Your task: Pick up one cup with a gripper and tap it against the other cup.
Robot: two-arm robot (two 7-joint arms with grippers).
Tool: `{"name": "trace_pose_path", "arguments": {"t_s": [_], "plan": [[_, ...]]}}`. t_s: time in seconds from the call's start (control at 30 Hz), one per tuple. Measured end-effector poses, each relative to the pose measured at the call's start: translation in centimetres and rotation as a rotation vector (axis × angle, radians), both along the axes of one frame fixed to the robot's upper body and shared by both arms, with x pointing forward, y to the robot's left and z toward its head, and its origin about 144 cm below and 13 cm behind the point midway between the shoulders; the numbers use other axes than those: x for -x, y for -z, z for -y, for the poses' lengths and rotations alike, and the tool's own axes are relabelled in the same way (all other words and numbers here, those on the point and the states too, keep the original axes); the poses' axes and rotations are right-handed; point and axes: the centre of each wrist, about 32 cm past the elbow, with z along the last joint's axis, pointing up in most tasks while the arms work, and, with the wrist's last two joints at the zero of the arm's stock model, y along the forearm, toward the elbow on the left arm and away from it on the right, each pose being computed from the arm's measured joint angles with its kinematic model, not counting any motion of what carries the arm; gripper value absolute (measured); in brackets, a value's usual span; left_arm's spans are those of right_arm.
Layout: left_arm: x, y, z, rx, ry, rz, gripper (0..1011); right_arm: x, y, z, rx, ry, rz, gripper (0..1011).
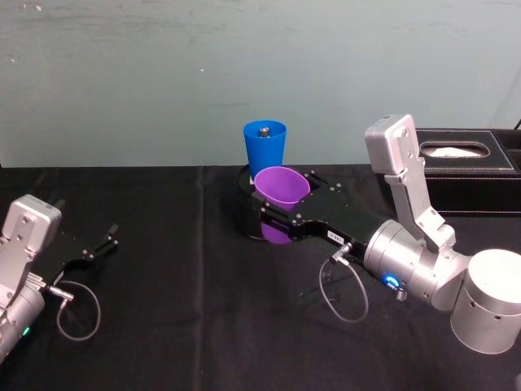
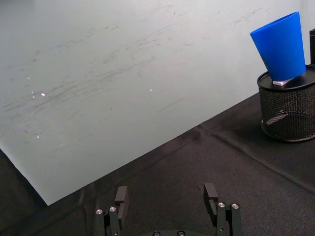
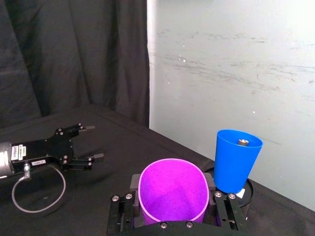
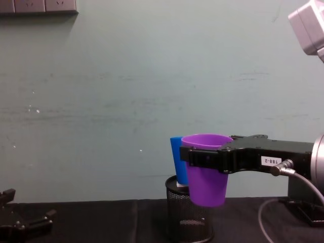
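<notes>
Purple cup (image 3: 172, 189) is up in the right gripper (image 4: 203, 158), which is closed around its sides just under the rim with a finger on each side. It's upright and nothing is in it; you can see right down to the bottom from the right wrist view. In the chest view its base hangs about halfway down the holder (image 4: 188, 215).

Blue cup (image 1: 264, 147) is just behind it, by the wall. It's perched on top of the black mesh holder, sitting on a small grey block (image 2: 280, 82) across the rim and not down inside. There's a little metal bit (image 3: 242, 142) in the blue cup's mouth. Can't make out what it is.

The two cups are right beside each other. In the chest view the purple one overlaps the blue one, but I honestly can't tell if they're touching.

Left gripper (image 2: 170, 204) is parked low over the black table (image 1: 163, 309), well off on the left, fingers spread wide with nothing between them. A black tissue box (image 1: 468, 171) sits back right by the wall.
</notes>
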Motion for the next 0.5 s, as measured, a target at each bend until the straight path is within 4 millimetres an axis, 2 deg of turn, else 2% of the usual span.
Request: {"name": "trace_pose_path", "arguments": {"t_s": [0.5], "plan": [[0.00, 0.00, 0.00, 0.000, 0.000, 0.000, 1000, 0.00, 0.00, 0.00, 0.000, 0.000, 0.000, 737]]}}
